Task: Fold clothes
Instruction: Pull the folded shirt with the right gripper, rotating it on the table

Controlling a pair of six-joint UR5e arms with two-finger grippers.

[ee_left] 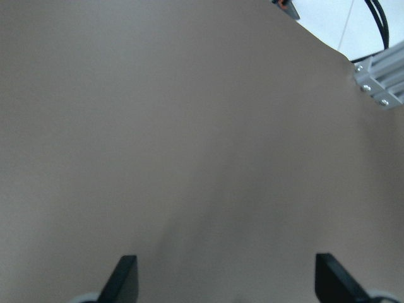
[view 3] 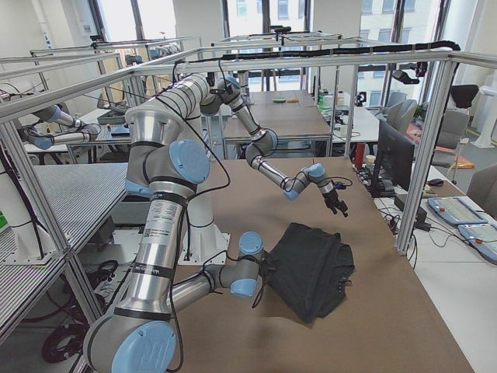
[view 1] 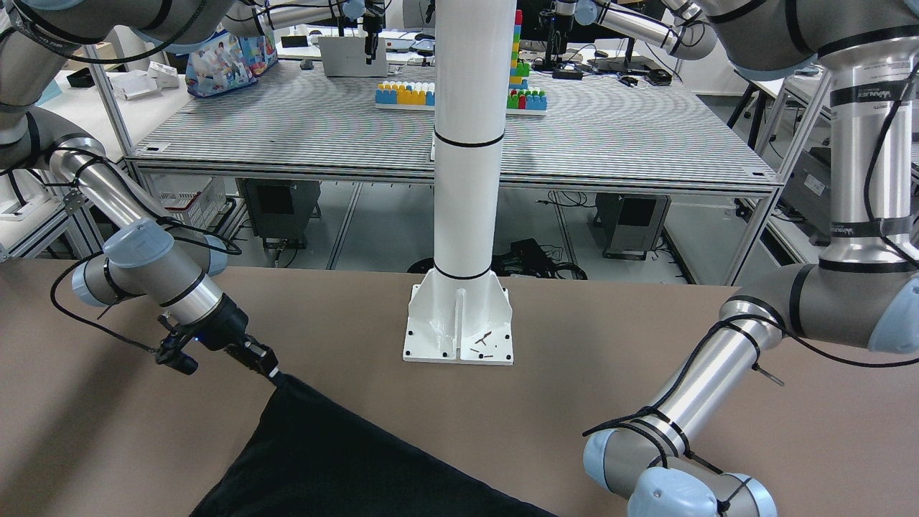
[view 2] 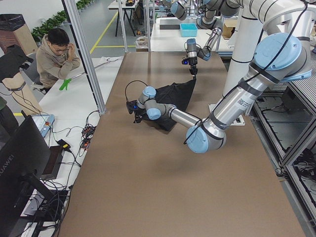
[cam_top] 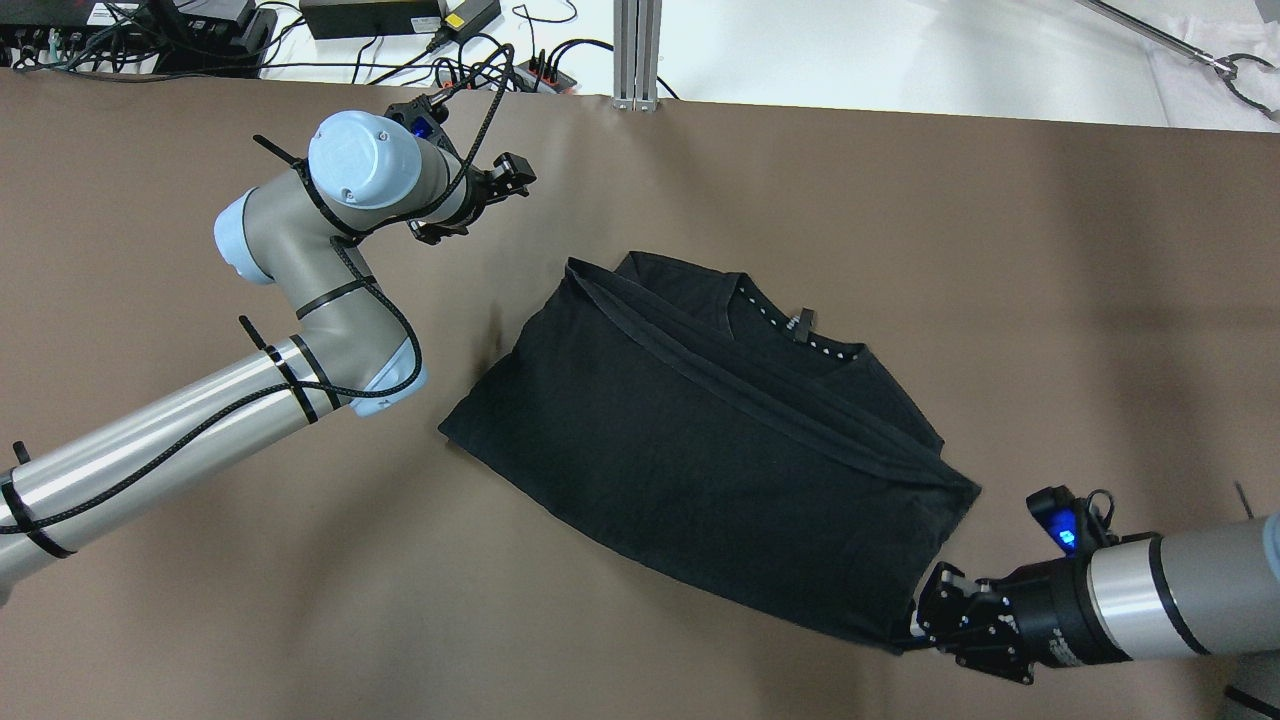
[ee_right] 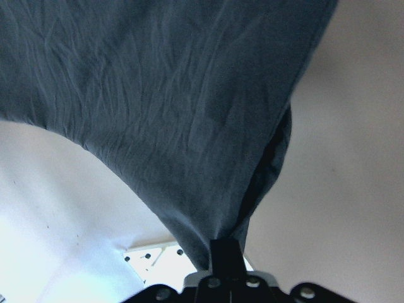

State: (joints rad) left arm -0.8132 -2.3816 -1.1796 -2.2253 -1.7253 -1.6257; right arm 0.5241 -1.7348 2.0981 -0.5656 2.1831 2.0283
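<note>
- Black cloth covers about half of the right wrist view, one corner nipped between the right gripper [ee_right: 224, 247] fingers, narrow on the fabric
- clothes [cam_top: 700, 450] = one black garment, middle of the table [cam_top: 200, 600] in the overhead view, lying slantwise, long axis about 10 to 4 o'clock
- collar [cam_top: 790, 330] at about 1 o'clock of the garment, neck label showing
- hem band [cam_top: 700, 365] runs diagonal just below the collar, from 11 o'clock down to 4 o'clock, so the lower half looks laid over the upper half
- right gripper holds the corner at 5 o'clock of the garment; front view shows that corner pulled up into a peak, rest of the cloth flat on the table
- left gripper [ee_left: 227, 278] at about 10 o'clock of the garment, apart from it, over bare table; fingers wide, nothing between them
- white post base [view 1: 459, 327] at about 2 to 3 o'clock of the held corner in the front view, apart from the cloth
- Progress, my read: one lengthwise fold looks in, sleeves not visible so probably tucked under; cloth is wide and loose, edges not square
- Left to do, judged: at least one more fold across, likely with the held corner carried over toward 11 o'clock, then flatten and let go
</note>
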